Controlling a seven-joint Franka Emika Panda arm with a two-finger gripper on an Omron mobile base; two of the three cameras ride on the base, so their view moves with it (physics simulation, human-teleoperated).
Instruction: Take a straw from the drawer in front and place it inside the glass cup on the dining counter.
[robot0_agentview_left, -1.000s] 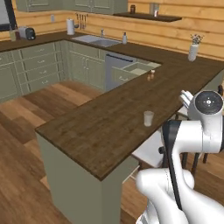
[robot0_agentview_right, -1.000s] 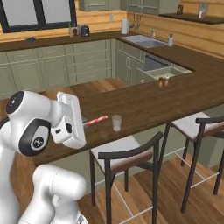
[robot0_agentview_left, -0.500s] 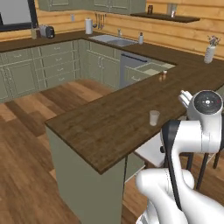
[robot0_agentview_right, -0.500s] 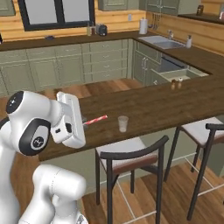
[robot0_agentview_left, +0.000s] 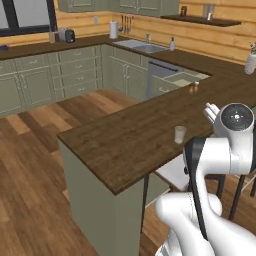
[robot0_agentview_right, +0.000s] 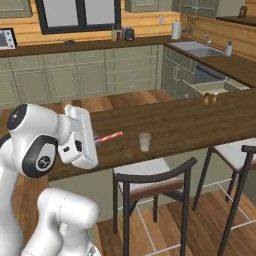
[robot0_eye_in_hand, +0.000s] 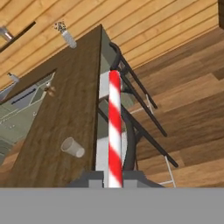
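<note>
We found the fingers (robot0_agentview_right: 95, 142) clamped on the straw (robot0_agentview_right: 109, 137), hand held level above the bench (robot0_agentview_right: 190, 122) edge; the glass cup (robot0_agentview_right: 145, 141) stood beyond the straw's tip.

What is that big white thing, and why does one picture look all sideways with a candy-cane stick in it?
The white thing is a robot arm on a base that can drive, in a computer-made kitchen. Two cameras ride behind it, one on its left and one on its right, looking over the dining counter. The sideways picture comes from a camera on the robot's hand, which tilts with it. The gripper, its two-finger hand, is shut on the straw, a red and white striped stick. On the counter stands a small glass cup, with nothing in it yet. A stool sits below the counter.
</note>
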